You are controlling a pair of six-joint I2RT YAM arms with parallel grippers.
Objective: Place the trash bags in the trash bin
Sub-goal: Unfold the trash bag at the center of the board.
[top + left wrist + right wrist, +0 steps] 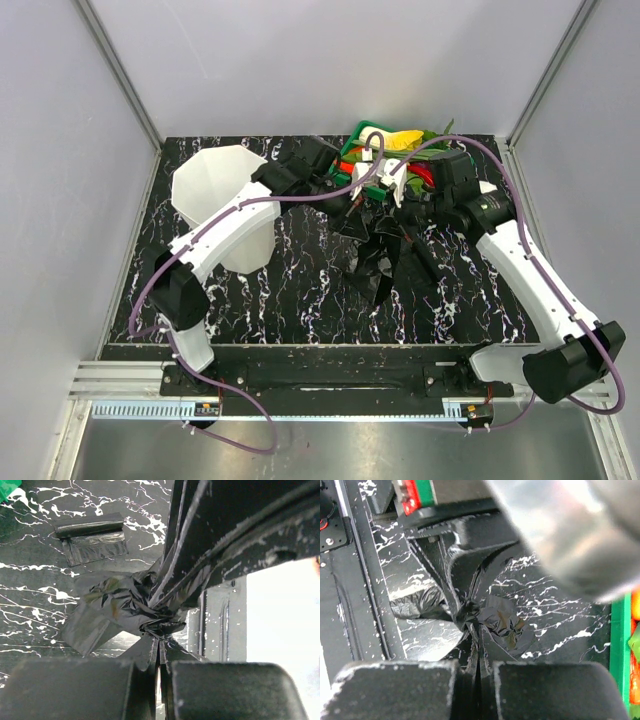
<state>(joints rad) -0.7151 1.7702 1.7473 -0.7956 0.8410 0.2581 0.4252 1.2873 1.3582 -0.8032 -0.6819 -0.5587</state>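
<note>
Top view: a black, white-veined table (300, 300) sits between pale grey walls (60, 150). The spread trash bag (385, 255) is held up above mid-table, outside and right of the upright trash bin (215, 190), its long axis running from the far side toward the arm bases. The left gripper (348, 200) and right gripper (412, 200) meet at its far end, just before a green tray (362, 135) of vegetables.

Left wrist view: the left gripper (159, 652) is clamped on the bag's bunched film (120, 605). 1 folded bundle (92, 540) lies flat beyond, apart.

Right wrist view: the right gripper (479, 667) pinches the same crinkled film (502, 625), with the tray's rim (619, 645) at right.
</note>
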